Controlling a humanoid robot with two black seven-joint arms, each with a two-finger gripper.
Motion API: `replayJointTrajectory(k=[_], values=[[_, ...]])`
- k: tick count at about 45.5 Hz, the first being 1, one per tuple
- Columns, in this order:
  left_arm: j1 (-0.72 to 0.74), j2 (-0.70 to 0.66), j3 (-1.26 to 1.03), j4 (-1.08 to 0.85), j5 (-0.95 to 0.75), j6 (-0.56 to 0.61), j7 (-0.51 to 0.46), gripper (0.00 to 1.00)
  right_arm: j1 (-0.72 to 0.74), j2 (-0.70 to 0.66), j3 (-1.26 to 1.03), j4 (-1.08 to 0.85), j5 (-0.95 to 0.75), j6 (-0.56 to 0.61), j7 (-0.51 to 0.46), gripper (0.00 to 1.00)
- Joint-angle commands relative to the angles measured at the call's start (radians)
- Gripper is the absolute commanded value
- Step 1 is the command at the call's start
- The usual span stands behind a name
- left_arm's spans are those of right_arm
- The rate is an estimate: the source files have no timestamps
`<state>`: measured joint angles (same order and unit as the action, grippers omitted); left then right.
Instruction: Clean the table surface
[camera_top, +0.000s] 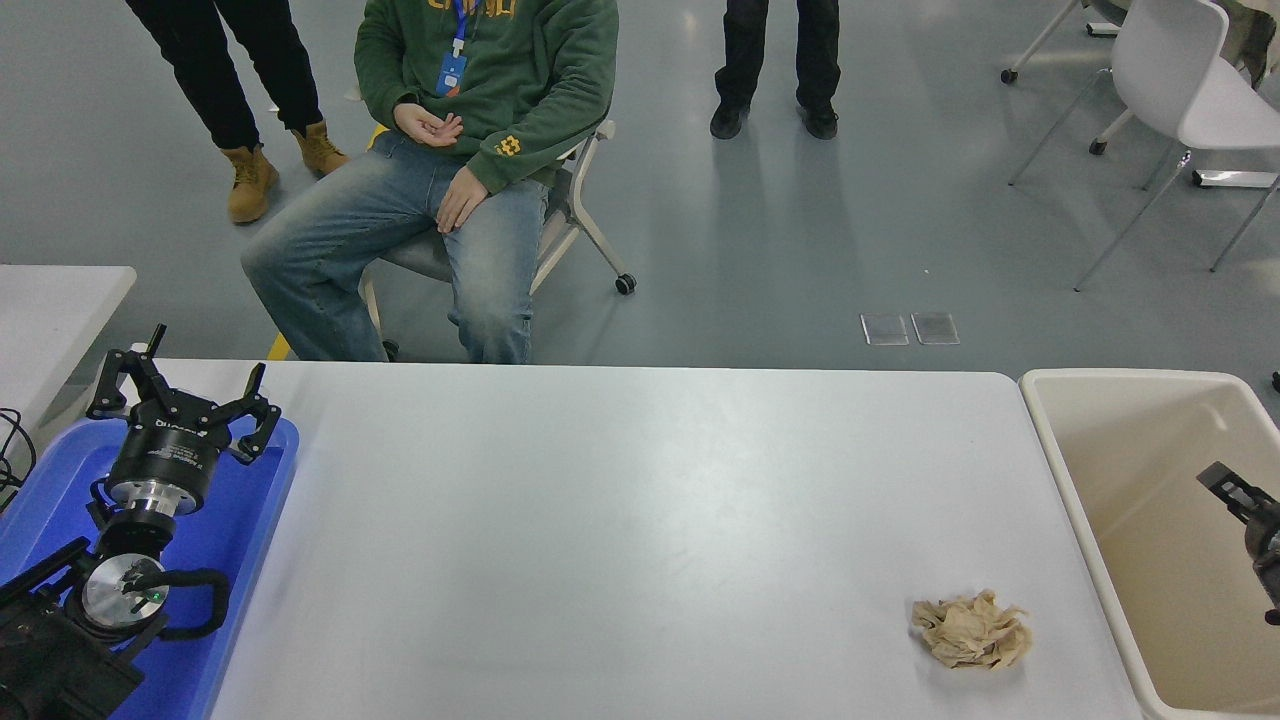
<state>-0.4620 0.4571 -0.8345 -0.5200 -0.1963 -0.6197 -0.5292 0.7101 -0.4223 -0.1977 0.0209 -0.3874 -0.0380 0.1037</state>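
Little can be read. The left pincer (185, 398) carries small white lettering on its black body, too small to make out. The seated person's green sweatshirt (520, 70) has yellow letters across the chest, cut off by the top edge, and a small yellow emblem (508, 146) on the sleeve cuff.

Bright even overhead light, sharp, soft shadows

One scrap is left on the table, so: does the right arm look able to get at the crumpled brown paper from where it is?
Probably yes. The right gripper is over the beige bin, and the crumpled brown paper lies just beside the bin with nothing between them.
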Motion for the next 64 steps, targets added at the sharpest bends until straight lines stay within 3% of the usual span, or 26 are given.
replayJointTrajectory(k=[1, 14, 29, 38, 52, 64], values=[[0.000, 0.000, 0.000, 0.000, 0.000, 0.000, 0.000, 1.00, 0.045, -0.036, 0.124, 0.077, 0.002, 0.035, 0.007, 0.98], [0.000, 0.000, 0.000, 0.000, 0.000, 0.000, 0.000, 1.00, 0.091, -0.226, 0.457, 0.444, 0.001, 0.105, 0.007, 0.98], [-0.001, 0.000, 0.000, 0.000, 0.000, 0.000, 0.000, 1.00, 0.121, -0.345, 0.606, 0.804, 0.002, 0.096, 0.007, 0.98], [0.000, 0.000, 0.000, 0.000, 0.000, 0.000, 0.000, 1.00, 0.109, -0.297, 0.695, 0.932, 0.016, 0.072, 0.005, 0.98], [-0.001, 0.000, 0.000, 0.000, 0.000, 0.000, 0.000, 1.00, 0.083, -0.198, 0.722, 0.976, 0.346, 0.053, 0.025, 0.98], [-0.001, 0.000, 0.000, 0.000, 0.000, 0.000, 0.000, 1.00, -0.015, -0.089, 0.846, 1.011, 0.360, 0.064, 0.103, 0.98]])
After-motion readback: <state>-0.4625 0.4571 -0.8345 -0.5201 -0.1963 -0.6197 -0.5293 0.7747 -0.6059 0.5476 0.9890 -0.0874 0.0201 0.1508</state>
